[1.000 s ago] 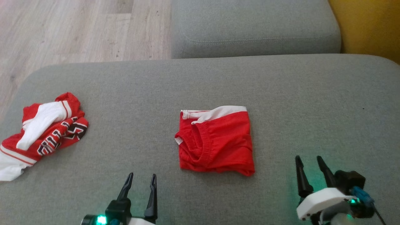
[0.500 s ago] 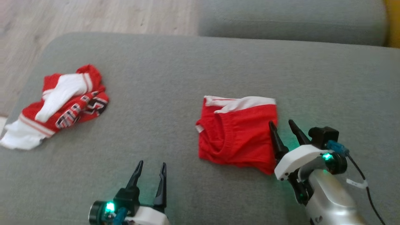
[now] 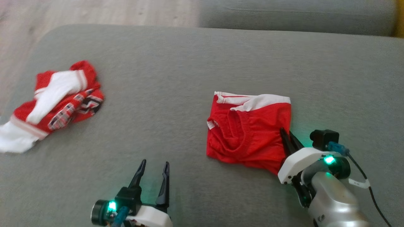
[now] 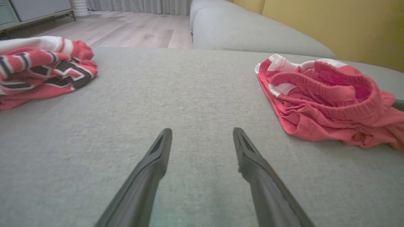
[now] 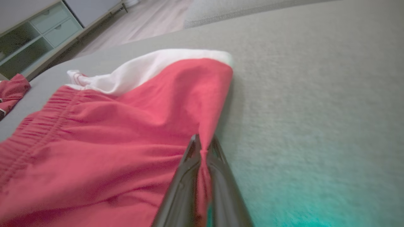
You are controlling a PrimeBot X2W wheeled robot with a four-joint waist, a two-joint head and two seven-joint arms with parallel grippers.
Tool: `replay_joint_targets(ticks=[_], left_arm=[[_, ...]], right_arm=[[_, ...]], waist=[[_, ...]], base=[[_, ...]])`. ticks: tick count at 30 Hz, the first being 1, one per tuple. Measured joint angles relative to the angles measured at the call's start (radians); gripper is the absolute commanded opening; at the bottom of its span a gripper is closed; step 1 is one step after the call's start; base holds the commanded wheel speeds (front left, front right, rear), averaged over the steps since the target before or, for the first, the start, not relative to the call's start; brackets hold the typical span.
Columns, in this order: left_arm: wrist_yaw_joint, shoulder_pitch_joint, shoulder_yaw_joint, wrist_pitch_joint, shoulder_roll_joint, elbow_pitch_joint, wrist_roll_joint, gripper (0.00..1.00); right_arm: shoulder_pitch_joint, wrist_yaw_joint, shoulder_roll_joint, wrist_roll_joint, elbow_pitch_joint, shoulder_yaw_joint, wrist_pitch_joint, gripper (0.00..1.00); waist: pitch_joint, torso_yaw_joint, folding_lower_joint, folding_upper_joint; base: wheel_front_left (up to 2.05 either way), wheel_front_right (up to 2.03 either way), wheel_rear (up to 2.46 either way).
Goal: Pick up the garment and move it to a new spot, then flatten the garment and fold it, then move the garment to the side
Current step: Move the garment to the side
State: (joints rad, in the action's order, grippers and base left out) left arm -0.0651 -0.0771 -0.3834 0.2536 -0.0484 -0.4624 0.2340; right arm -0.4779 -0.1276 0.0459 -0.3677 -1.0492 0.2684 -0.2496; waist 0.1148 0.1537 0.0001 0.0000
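The fingers (image 5: 186,176) of the right gripper (image 3: 286,131) are pressed together. They pinch a thin ridge of cloth at the right edge of the red shorts (image 3: 249,132), about halfway along that edge. In the right wrist view the fabric puckers up between the two dark tips, and green light from the wrist tints the grey sofa cushion (image 3: 176,63) just beside them. The shorts lie folded into a rough square on the cushion, right of its middle. A white band runs along their far edge, and the gathered elastic waistband curves across the top layer.

The fingers (image 4: 154,170) of the left gripper (image 3: 155,162) are spread wide with nothing between them, low over bare cushion. They are well apart from the shorts and to their left. Farther left, near the cushion's left edge, a crumpled red, white and black jersey (image 3: 60,101) lies in a heap. Beyond the cushion are a second grey seat (image 3: 284,15), pale wood floor (image 3: 110,11) and a yellow sofa backrest.
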Motion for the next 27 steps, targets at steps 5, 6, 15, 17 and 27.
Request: replay_joint_targets(ticks=[5, 6, 15, 17, 27], left_arm=[[0.022, -0.004, -0.008, 0.0, 0.0, 0.0, -0.006, 1.0], [0.026, -0.006, -0.016, 0.0, 0.0, 0.0, -0.006, 1.0], [0.033, -0.084, -0.054, 0.0, 0.0, 0.013, 0.021, 1.0], [0.036, -0.085, -0.067, 0.0, 0.0, 0.014, 0.022, 1.0], [0.058, -0.084, -0.099, 0.0, 0.0, 0.045, 0.025, 1.0]], right_arm=[[0.031, 0.0, 0.002, -0.001, 0.046, 0.016, 0.0, 0.0], [0.04, 0.0, 0.003, -0.001, 0.055, 0.022, 0.0, 0.0], [0.063, 0.0, 0.004, -0.032, 0.113, 0.13, 0.0, 0.0], [0.063, 0.0, 0.006, -0.036, 0.117, 0.139, 0.0, 0.0], [0.074, 0.0, 0.007, -0.03, 0.127, 0.119, 0.0, 0.0]], waist=[[-0.017, -0.114, -0.0001, 0.0], [-0.02, -0.142, -0.0001, 0.0], [-0.032, -0.433, -0.0001, 0.0], [-0.032, -0.495, -0.0001, 0.0], [-0.01, -0.674, -0.0002, 0.0]], base=[[0.0, 0.0, 0.0], [0.0, 0.0, 0.0], [0.0, 0.0, 0.0], [0.0, 0.0, 0.0], [0.0, 0.0, 0.0]])
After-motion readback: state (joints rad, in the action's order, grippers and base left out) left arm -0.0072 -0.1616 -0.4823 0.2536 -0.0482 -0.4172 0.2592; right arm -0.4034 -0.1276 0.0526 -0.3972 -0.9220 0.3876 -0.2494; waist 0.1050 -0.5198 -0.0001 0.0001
